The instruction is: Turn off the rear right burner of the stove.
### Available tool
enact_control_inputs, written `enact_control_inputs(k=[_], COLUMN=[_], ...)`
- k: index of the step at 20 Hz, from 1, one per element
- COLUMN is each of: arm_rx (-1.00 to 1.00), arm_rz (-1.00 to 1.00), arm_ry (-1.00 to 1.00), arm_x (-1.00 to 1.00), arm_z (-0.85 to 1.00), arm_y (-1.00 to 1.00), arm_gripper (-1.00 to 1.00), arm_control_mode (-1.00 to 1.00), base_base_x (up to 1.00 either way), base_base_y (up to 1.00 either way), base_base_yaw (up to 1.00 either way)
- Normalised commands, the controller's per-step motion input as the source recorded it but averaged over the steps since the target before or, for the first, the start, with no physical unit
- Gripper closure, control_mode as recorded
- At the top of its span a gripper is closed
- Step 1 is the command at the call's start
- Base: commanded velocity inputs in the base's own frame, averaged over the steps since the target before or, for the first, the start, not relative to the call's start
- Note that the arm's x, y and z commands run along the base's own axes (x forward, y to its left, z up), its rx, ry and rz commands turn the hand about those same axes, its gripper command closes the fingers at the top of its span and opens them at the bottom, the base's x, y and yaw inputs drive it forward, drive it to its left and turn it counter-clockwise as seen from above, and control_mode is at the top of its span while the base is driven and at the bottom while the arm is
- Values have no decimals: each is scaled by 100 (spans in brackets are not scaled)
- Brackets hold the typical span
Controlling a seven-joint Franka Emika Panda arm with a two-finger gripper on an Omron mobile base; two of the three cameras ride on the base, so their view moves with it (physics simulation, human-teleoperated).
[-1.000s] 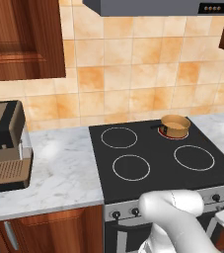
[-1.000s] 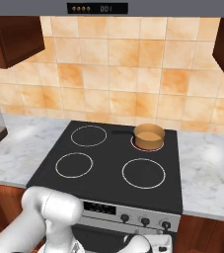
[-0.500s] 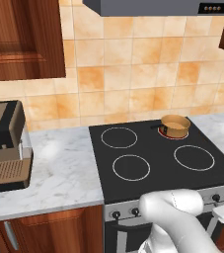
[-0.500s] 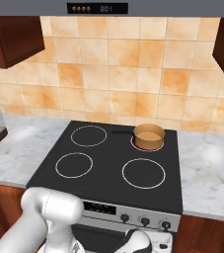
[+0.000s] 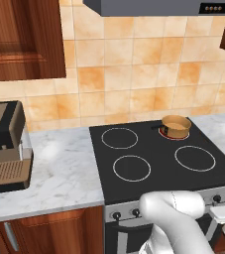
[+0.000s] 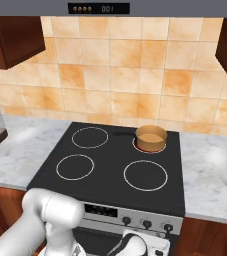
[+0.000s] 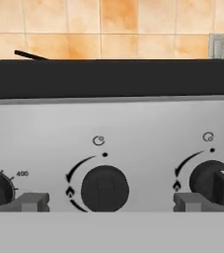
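Left base view: stove [image 5: 158, 163] of black glass, four thin rings; rear right burner [image 5: 175, 134] glowing red under one round copper pot [image 5: 176, 126].
Right base view: three small dark knobs [image 6: 146, 223] on silver panel.
Hand view: gripper [image 7: 108, 201] open, one round knob [image 7: 104, 188] between grey fingertips [image 7: 32, 201].

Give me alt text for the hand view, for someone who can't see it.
Close-up of the stove silver front panel: the open claw faces a round dark knob centred between its fingertips. A second knob sits at right, black cooktop glass and orange tiles above.
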Motion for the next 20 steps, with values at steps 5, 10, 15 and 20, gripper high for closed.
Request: enact_control_inputs(k=[5, 10, 15, 20], arm_rx=[0, 0, -1, -3], arm_rz=[-4, 0, 0, 0], arm_ry=[-8, -7, -5, -4], arm_x=[19, 25, 1, 0], arm_z=[-2, -6, -17, -24], arm_y=[16, -1, -3, -10], arm_gripper=[-100, -100, -100, -100], arm_control_mode=[-100, -100, -100, -100], base_base_x=[0, 0, 0, 0], base_base_y=[0, 0, 0, 0], base_base_yaw=[0, 0, 0, 0])
